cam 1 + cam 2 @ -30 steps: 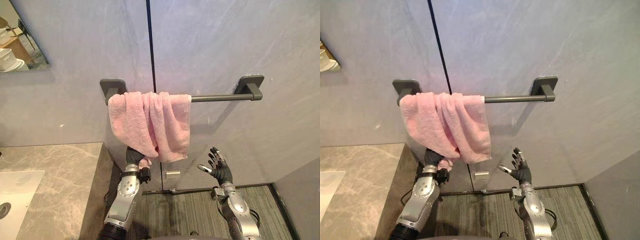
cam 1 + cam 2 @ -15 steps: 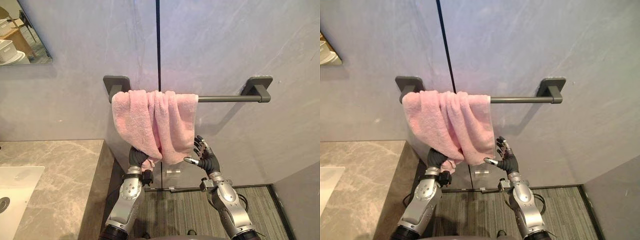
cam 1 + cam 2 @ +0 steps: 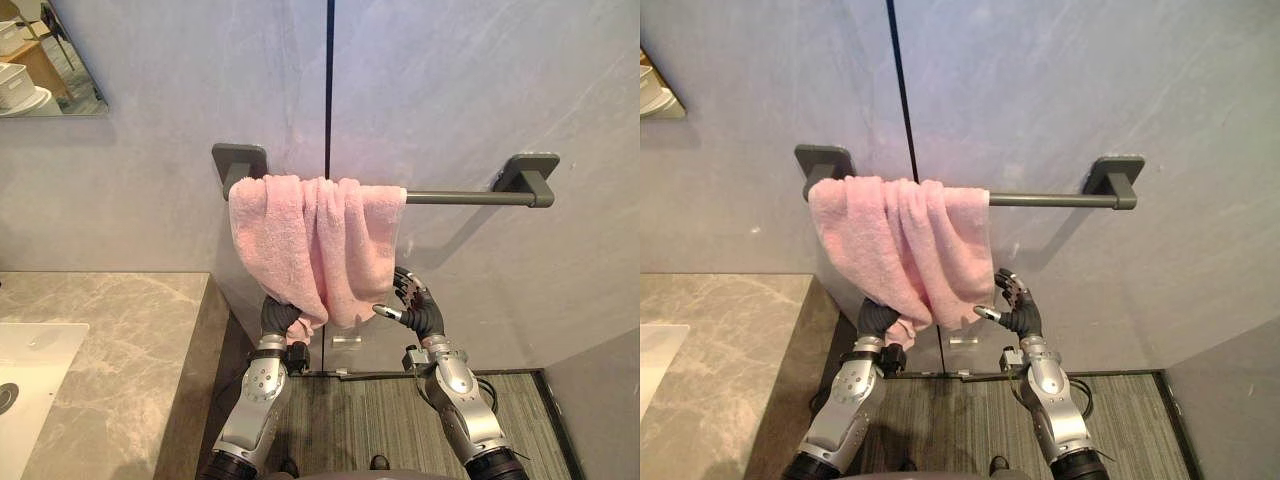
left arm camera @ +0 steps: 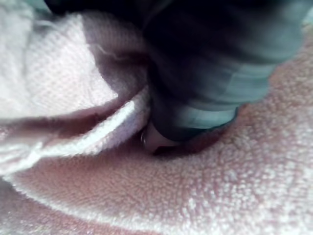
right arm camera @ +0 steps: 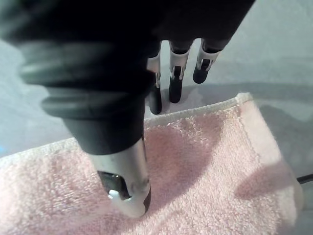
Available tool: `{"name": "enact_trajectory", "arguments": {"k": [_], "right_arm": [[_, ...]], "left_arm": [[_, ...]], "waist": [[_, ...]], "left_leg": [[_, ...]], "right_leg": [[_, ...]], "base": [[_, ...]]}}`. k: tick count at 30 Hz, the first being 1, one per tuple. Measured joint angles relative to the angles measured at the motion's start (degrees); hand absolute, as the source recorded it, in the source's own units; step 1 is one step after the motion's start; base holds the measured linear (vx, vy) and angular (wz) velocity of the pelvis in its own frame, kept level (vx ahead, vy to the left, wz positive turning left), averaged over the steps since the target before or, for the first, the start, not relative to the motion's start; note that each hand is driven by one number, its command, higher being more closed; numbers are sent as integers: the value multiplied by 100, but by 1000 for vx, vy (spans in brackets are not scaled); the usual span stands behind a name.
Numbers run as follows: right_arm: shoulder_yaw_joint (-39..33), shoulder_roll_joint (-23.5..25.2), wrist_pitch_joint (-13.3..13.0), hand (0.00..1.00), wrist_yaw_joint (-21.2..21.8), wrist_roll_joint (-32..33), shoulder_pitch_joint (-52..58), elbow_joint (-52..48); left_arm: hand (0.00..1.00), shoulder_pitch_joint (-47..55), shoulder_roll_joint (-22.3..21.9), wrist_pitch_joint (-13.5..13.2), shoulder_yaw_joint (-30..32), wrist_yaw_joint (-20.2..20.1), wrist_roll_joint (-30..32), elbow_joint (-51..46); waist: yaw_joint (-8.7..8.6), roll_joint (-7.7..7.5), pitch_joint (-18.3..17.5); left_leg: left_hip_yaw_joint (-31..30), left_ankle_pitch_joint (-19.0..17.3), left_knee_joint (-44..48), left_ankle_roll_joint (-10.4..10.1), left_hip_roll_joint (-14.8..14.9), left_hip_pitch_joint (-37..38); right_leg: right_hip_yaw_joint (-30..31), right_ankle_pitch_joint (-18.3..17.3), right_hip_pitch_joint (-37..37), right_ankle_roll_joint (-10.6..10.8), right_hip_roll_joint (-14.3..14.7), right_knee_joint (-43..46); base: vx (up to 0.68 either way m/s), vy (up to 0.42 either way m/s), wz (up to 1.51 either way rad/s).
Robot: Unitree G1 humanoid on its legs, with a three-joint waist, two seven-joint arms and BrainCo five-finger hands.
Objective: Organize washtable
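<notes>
A pink towel [image 3: 315, 245] hangs bunched over the left end of a dark wall-mounted towel bar [image 3: 470, 197], beside a marble worktop [image 3: 110, 340], as the robot reaches up with both arms to tidy it. The left hand [image 3: 278, 318] is pushed up into the towel's lower left corner, buried in the folds, and it has hold of the cloth. The right hand [image 3: 418, 312] is at the lower right hem, released. Its fingers [image 5: 175, 83] are straight and lie past the edge against the grey wall, with the thumb [image 5: 128, 191] in front of the pile, so nothing is pinched yet. The main risk is a pull that goes downward rather than sideways. The towel only lies loosely over the bar, so such a tug could drag it off onto the floor [image 3: 370, 420]. If the right hand closes too near the hem, it may catch only the thin border and lose it as the spreading begins. If the left corner stays trapped while the right side is drawn along the bar, the folds could tighten instead of opening.
</notes>
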Motion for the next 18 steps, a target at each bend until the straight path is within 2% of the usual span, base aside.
{"name": "enact_trajectory", "arguments": {"k": [1, 8, 12, 18], "right_arm": [[0, -4, 12, 100, -2, -1, -64, 46], [49, -6, 17, 100, 18, -134, -414, 222], [69, -14, 17, 100, 132, -175, -499, 244], [49, -8, 17, 100, 132, -172, -577, 252]], "left_arm": [[100, -1, 0, 0, 0, -7, -25, 0], [100, 5, 3, 0, -11, -96, -30, 0], [100, 5, 15, 0, -52, -97, -31, 0], [100, 5, 20, 0, -48, -97, -33, 0]], "waist": [[17, 0, 0], [86, -22, -1], [186, -76, 4], [191, -135, 8]], "left_leg": [[-9, 0, 6, 0, -1, -10], [-80, 12, 41, 11, 1, -61], [-91, 12, 41, 11, 0, -79], [-116, 19, 43, 20, -6, -98]], "right_leg": [[-8, 0, -2, 0, -1, 0], [-87, 0, 0, -1, -1, 1], [-100, 0, -9, -1, -1, -1], [-121, 0, -14, -2, -4, -2]], "base": [[-26, -14, 6], [-34, -16, 5], [0, 0, 0], [-8, -5, 2]]}}
